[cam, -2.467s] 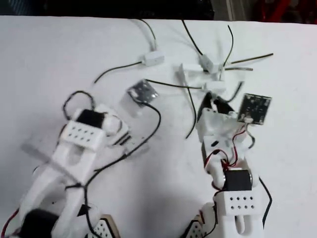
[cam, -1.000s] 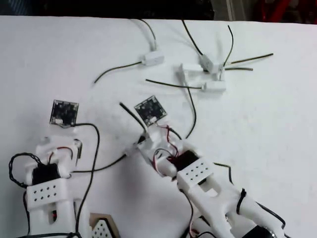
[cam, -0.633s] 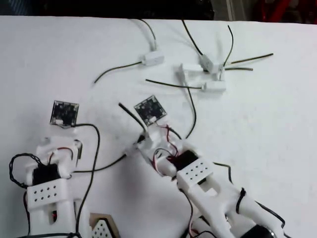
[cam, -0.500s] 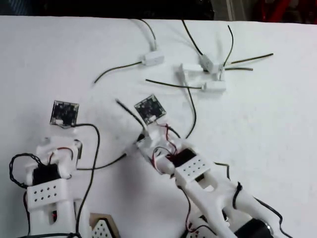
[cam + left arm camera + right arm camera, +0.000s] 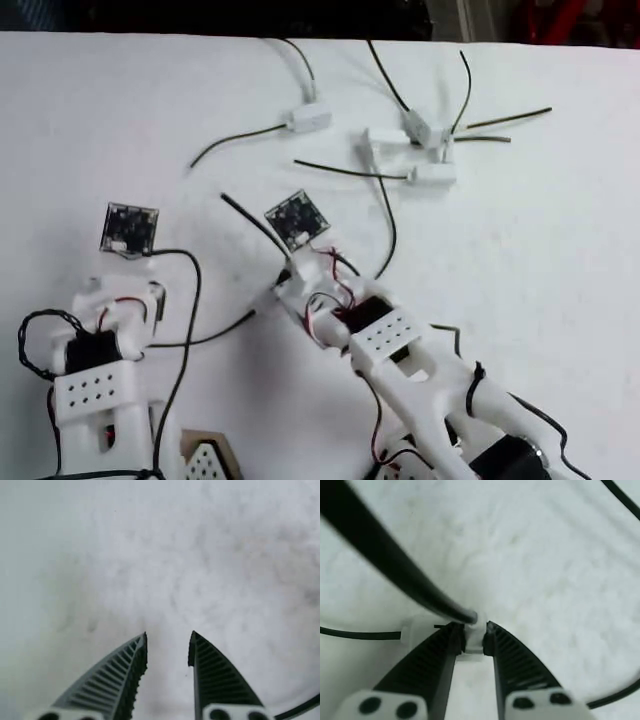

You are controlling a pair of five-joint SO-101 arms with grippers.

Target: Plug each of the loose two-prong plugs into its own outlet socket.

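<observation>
My right pincer (image 5: 473, 626) pinching 1 small white plug (image 5: 473, 645), thick black lead (image 5: 390, 560) attached, my left pincer (image 5: 167, 641) spread over worktop (image 5: 200, 555)

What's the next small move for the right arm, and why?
Probably ease the right gripper and its white plug toward the white connector lying right beside it. The gripper is shut on the plug, and I can't tell whether the two are seated.
</observation>
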